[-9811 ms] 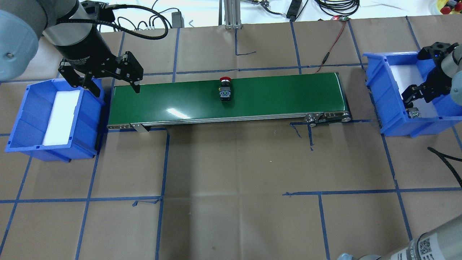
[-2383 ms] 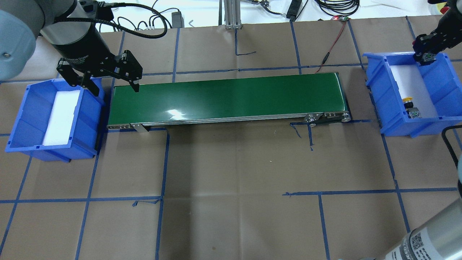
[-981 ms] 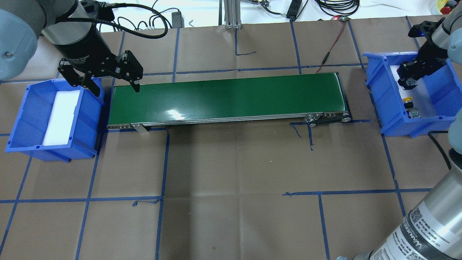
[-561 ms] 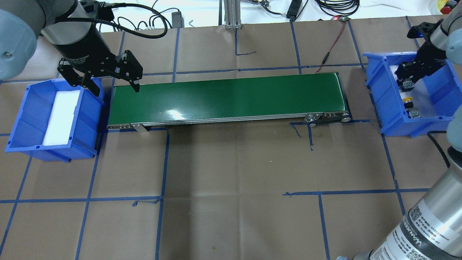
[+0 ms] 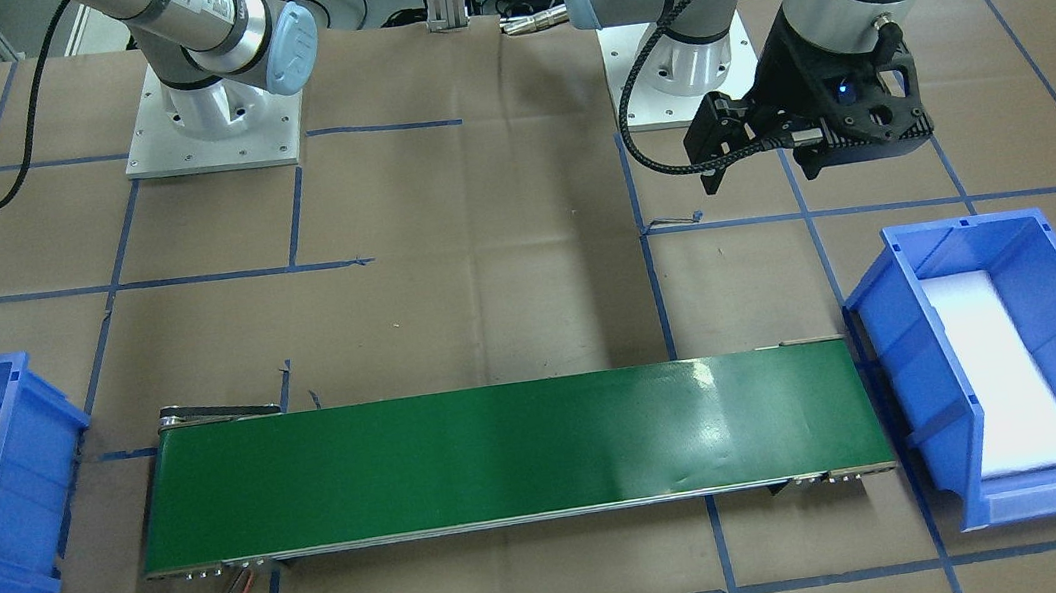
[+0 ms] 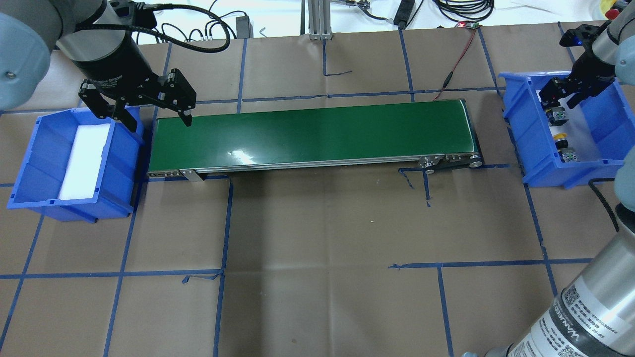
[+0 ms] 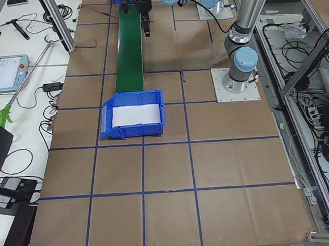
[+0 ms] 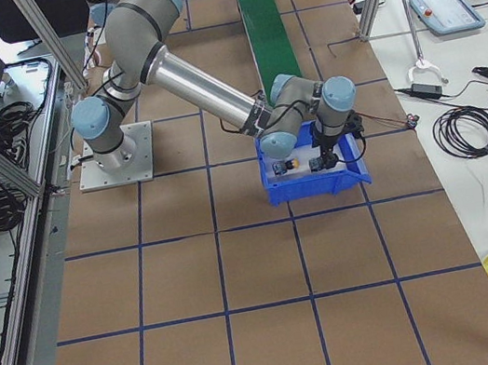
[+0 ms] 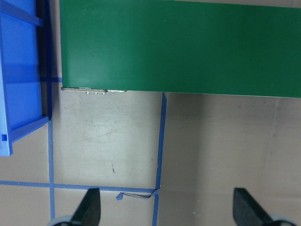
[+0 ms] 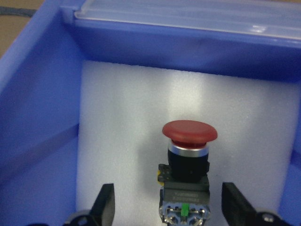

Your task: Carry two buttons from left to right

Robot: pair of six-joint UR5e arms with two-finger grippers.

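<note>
The red button (image 10: 189, 155) lies on white foam in the right blue bin (image 6: 526, 134), its cap pointing to the bin's far wall. My right gripper (image 6: 558, 99) hovers just over it, open. Both fingers (image 10: 106, 205) stand clear of its black body. The yellow button (image 6: 560, 136) lies in the same bin, nearer the front. My left gripper (image 6: 161, 125) hangs open and holds nothing above the brown paper in front of the left end of the green conveyor belt (image 6: 312, 131).
The left blue bin (image 6: 30, 163) holds only a white foam pad. Nothing lies on the belt. Cables and a red wire (image 6: 456, 59) lie behind the belt. Brown paper with blue tape lines covers the table in front.
The red button rode the belt rightward, and my right gripper carried it into the right bin. In the last half second that gripper opened. The left arm stayed put.
</note>
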